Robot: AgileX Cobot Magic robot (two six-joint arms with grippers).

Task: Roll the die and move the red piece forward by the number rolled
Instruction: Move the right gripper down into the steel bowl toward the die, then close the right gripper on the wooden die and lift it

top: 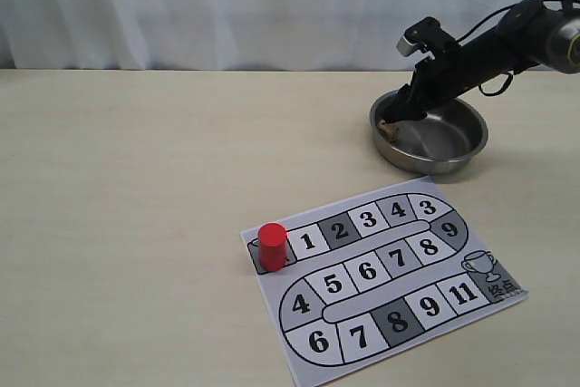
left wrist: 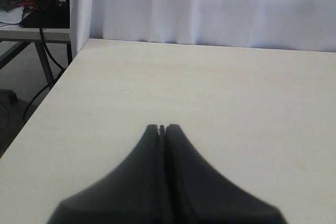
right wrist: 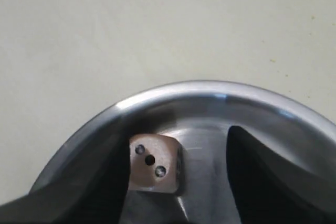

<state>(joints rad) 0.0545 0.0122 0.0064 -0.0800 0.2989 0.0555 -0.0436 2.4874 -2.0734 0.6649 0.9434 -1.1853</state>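
The die [right wrist: 154, 163], a pale wooden cube showing three pips, lies inside the steel bowl [right wrist: 210, 88]. My right gripper [right wrist: 202, 148] is lowered into the bowl and stands open around the die. The cube rests against one dark finger [right wrist: 89, 182], with a wide gap to the other finger [right wrist: 268, 166]. In the exterior view the right gripper [top: 401, 118] dips into the bowl [top: 453, 159] at its left side, where the die [top: 390, 128] peeks out. The red piece [top: 272, 245] stands upright on the start square of the board [top: 426, 305], left of square 1. My left gripper [left wrist: 163, 128] is shut and empty over bare table.
The numbered paper board lies at the front right of the beige table [top: 136, 178], the bowl behind it. A white curtain [top: 227, 6] hangs behind the table. The left wrist view shows the table's edge, with a desk and cables [left wrist: 37, 30] beyond it.
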